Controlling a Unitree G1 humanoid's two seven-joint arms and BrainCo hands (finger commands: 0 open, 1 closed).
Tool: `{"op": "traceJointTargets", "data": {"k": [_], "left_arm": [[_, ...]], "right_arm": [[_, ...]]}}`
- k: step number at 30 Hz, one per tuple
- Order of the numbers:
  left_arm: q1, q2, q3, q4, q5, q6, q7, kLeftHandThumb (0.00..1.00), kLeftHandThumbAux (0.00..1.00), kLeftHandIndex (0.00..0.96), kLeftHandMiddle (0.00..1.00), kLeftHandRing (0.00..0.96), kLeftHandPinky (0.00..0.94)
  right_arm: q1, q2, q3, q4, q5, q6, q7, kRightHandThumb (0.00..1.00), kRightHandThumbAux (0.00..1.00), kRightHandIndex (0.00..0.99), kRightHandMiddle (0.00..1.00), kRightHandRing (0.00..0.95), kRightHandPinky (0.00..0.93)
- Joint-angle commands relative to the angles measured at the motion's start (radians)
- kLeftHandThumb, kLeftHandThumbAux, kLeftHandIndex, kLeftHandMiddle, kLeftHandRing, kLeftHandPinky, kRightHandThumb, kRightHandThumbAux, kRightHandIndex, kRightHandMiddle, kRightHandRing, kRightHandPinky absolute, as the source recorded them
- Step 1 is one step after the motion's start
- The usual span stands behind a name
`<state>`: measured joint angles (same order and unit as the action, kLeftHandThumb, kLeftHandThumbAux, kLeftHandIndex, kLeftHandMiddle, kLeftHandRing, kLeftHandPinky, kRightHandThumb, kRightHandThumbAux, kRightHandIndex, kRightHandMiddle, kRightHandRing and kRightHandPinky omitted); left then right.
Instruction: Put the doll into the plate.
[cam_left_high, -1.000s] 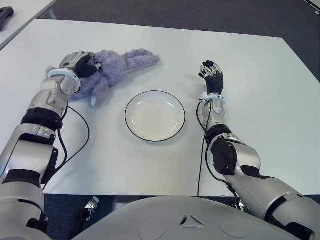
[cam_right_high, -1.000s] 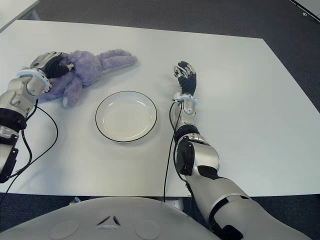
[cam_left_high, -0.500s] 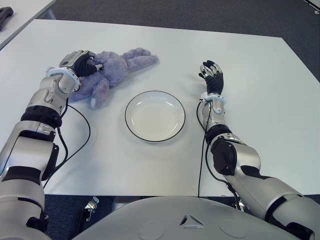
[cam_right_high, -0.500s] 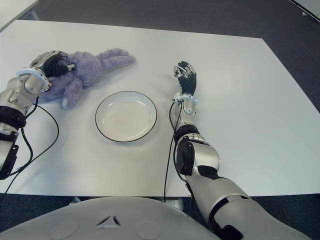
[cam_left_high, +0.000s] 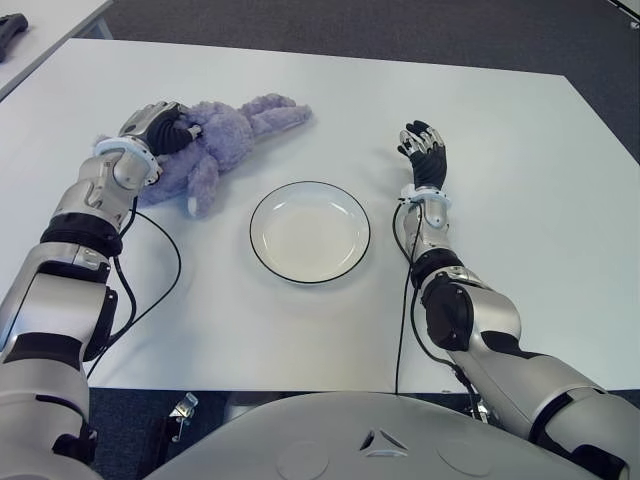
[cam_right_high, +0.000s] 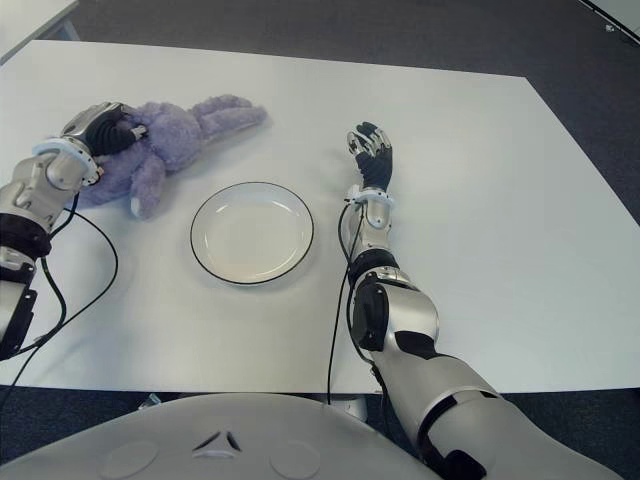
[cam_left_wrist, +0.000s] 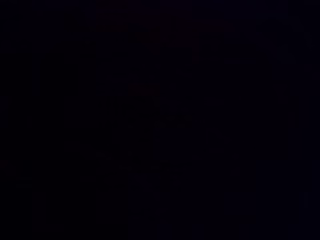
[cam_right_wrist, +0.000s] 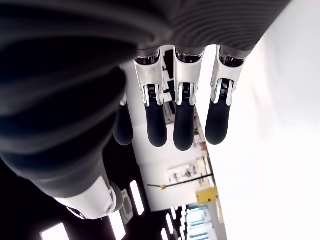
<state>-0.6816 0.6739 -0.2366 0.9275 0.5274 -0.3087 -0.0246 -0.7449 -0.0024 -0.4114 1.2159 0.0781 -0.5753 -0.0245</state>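
firmly, left robot hand (cam_left_high: 160, 128) grips doll (cam_left_high: 215, 140).

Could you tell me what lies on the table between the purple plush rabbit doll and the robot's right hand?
The round white plate with a dark rim lies between the purple plush rabbit doll, held by the left hand, and the idle open right hand, somewhat nearer the robot; both eye views show it.

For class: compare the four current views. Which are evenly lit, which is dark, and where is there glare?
Both eye views: evenly lit, soft sheen on the plate. Left wrist view: wholly black, showing nothing of the left hand on the doll. Right wrist view: glaring white behind the right hand, whose fingers stay readable.
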Motion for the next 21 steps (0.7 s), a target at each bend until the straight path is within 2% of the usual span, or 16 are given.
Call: {"op": "traceJointTargets", "data": {"k": [1,3,4,5,15,21], "left_arm": [[0.138,-0.078,-0.026,0.100,-0.032,-0.007,-0.053,0.945,0.576,0.785,0.833,0.821,0.721],[0.141,-0.088,-0.010,0.100,-0.048,0.005,-0.042,0.952,0.583,0.785,0.837,0.824,0.746],[0.143,-0.095,0.001,0.099,-0.060,0.019,-0.033,0.930,0.607,0.776,0.837,0.830,0.815],[0.144,-0.100,0.009,0.099,-0.067,0.027,-0.027,0.921,0.617,0.771,0.836,0.832,0.837],[0.167,-0.128,0.047,0.028,-0.093,0.143,-0.005,0.902,0.632,0.761,0.834,0.838,0.842],[0.178,-0.131,0.052,-0.005,-0.092,0.174,-0.008,0.891,0.630,0.761,0.832,0.839,0.843]], "right_arm": [[0.232,0.045,-0.009,0.119,0.010,0.022,-0.017,0.350,0.799,0.257,0.263,0.264,0.306],[0.232,0.045,-0.009,0.119,0.010,0.022,-0.018,0.351,0.800,0.255,0.262,0.264,0.305],[0.232,0.046,-0.010,0.119,0.011,0.022,-0.016,0.358,0.807,0.259,0.269,0.271,0.317],[0.232,0.046,-0.010,0.119,0.012,0.022,-0.016,0.363,0.810,0.262,0.272,0.273,0.318],[0.234,0.049,-0.013,0.117,0.017,0.018,-0.009,0.364,0.815,0.264,0.269,0.264,0.302],[0.235,0.050,-0.017,0.117,0.021,0.016,-0.003,0.370,0.815,0.267,0.267,0.264,0.306]]}}
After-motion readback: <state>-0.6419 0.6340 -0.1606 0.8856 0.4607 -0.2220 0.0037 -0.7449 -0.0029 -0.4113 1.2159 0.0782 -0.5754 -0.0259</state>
